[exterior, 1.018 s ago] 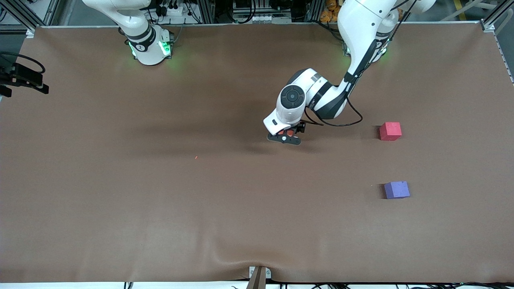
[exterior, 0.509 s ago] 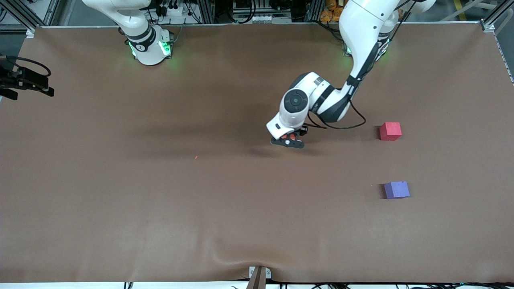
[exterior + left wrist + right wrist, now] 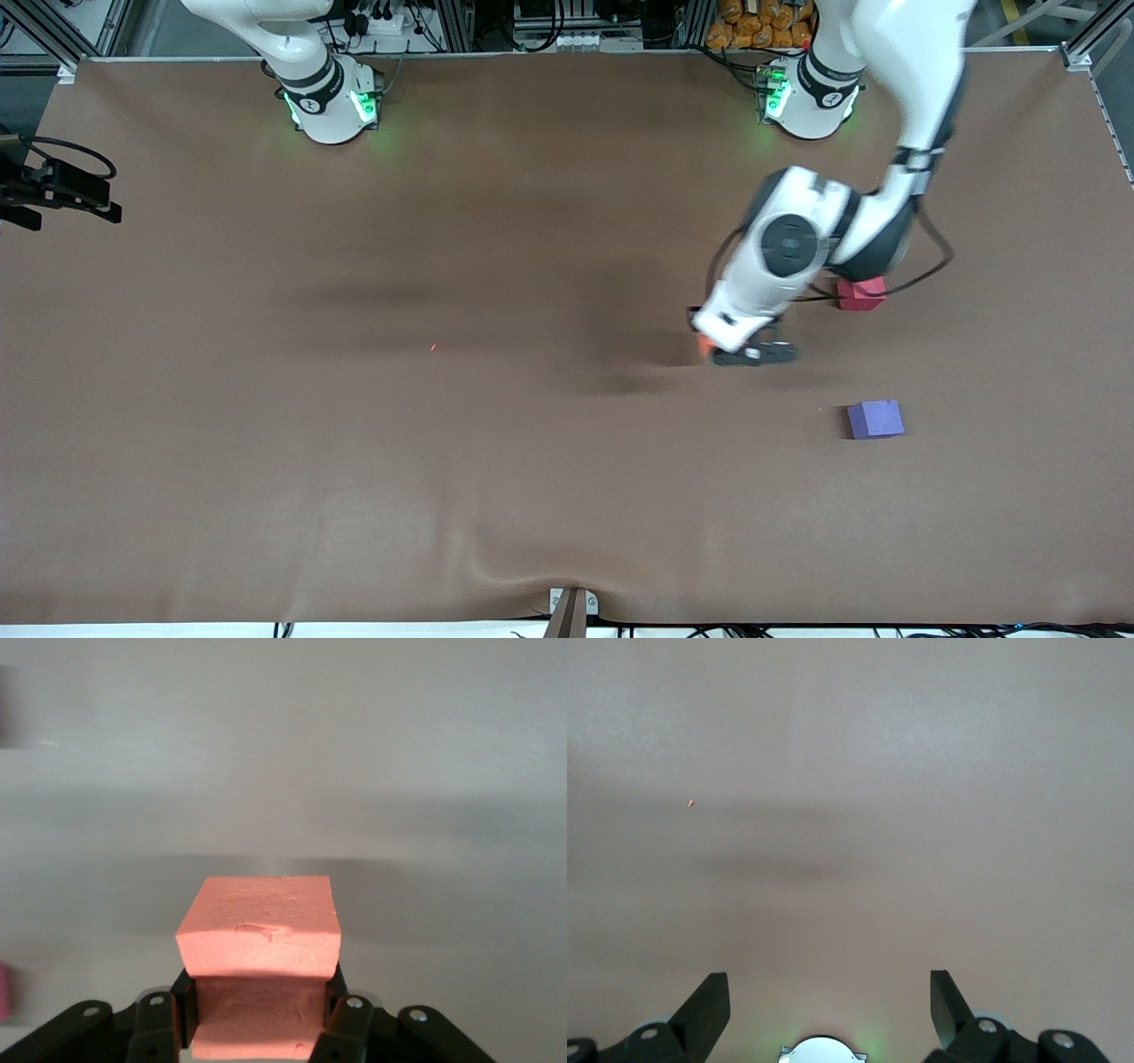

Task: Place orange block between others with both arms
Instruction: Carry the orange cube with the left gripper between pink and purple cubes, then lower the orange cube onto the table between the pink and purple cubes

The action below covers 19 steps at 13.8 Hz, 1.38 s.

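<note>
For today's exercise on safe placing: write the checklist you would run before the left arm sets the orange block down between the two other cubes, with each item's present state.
1. Left claw shut on the orange block: ok.
2. Block sits square between the fingers, not slipping: ok in the left wrist view.
3. Gap between the red-pink cube and the purple-blue cube free of objects: ok.
4. Block over that gap: not ok, it hangs toward the table's middle.
5. Right claw open, out of the way: ok.
6. Red-pink cube fully visible: not ok, the left arm partly covers it.
</note>
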Motion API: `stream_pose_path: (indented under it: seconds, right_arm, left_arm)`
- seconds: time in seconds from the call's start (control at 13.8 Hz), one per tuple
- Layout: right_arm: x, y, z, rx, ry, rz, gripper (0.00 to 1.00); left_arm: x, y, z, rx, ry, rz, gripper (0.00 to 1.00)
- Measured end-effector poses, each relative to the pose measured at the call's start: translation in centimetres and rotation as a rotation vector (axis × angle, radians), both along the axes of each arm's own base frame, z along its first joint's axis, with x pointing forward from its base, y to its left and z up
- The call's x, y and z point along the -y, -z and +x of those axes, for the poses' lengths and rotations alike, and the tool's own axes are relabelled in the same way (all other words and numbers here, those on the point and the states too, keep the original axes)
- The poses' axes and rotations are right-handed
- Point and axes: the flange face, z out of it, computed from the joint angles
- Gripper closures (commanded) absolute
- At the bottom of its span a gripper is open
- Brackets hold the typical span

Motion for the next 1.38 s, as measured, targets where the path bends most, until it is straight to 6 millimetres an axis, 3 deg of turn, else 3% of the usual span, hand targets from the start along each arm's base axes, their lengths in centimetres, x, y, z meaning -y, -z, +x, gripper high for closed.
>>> stream_pose_path:
  seconds: [0.15,0.51,0.8,1.02,1.38]
  right_arm:
    - [0.0,0.0,0.0,0.000,0.000,0.000,0.00]
    - [0.1,0.1,-0.2,-0.014,0.001,-0.002,0.00]
    - [0.1,-0.2,-0.6,-0.032,0.002,-0.002,0.00]
    - [0.1,-0.3,-0.6,-0.030,0.001,-0.002,0.00]
    - [-0.7,-0.4,-0.5,-0.028,-0.014,-0.002,0.00]
  left_arm:
    - [-4.8,-0.3,1.4,-0.019,-0.043,0.013,1.00]
    - [-17.4,1.6,3.3,-0.069,-0.049,0.005,1.00]
    - [-24.0,4.1,3.7,-0.095,-0.016,-0.020,1.00]
    - [-26.3,6.6,3.7,-0.107,0.000,-0.036,1.00]
    - [-26.0,8.9,3.6,-0.115,0.044,-0.041,0.97]
